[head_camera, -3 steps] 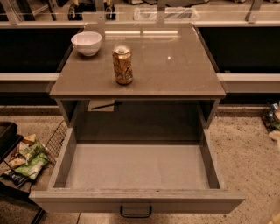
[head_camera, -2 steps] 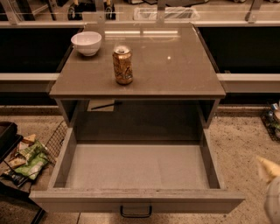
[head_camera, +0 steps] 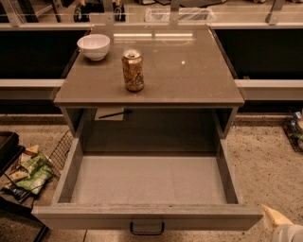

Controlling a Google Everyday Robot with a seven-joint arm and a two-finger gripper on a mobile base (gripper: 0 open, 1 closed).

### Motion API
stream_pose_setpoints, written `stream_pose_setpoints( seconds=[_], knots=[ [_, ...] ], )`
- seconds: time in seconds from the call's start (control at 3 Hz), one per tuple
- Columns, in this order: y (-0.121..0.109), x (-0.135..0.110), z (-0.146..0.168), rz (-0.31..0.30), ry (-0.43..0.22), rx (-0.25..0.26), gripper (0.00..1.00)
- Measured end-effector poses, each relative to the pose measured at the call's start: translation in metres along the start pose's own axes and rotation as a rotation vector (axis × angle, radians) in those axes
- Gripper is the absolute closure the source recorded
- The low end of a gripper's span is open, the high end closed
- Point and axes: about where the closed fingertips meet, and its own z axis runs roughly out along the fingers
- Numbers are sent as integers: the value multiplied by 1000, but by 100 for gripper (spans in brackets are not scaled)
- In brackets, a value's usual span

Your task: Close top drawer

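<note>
Pale cream-and-white gripper (head_camera: 279,226) sits at btm-right corner, near the right end of the wide grey open top drawer (head_camera: 147,216); mostly cut off by frame edges. Drawer front's lower part visible just above btm edge. Black wire basket w/ snack packets (head_camera: 28,172) runs off left edge. Clutter on rear counter (head_camera: 180,14) blurred, cropped at top.

You have a grey-brown cabinet top (head_camera: 189,71) carrying two things: a white bowl (head_camera: 93,46) at its back left corner and an upright drink can (head_camera: 133,70) nearer the front, apart from the bowl. On the speckled floor (head_camera: 270,160) at the left of the view stands a wire basket (head_camera: 64,149) beside snack packets (head_camera: 33,172). The gripper (head_camera: 277,222) shows at the lower right corner, over that floor.
</note>
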Motion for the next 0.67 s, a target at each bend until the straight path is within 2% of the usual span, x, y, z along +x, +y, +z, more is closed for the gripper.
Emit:
stream_pose_setpoints(
  seconds=[0.33, 0.67],
  knots=[
    [2, -19, 15, -55, -22, -16, 18],
    [13, -48, 57, -118, -95, -75, 42]
  ],
)
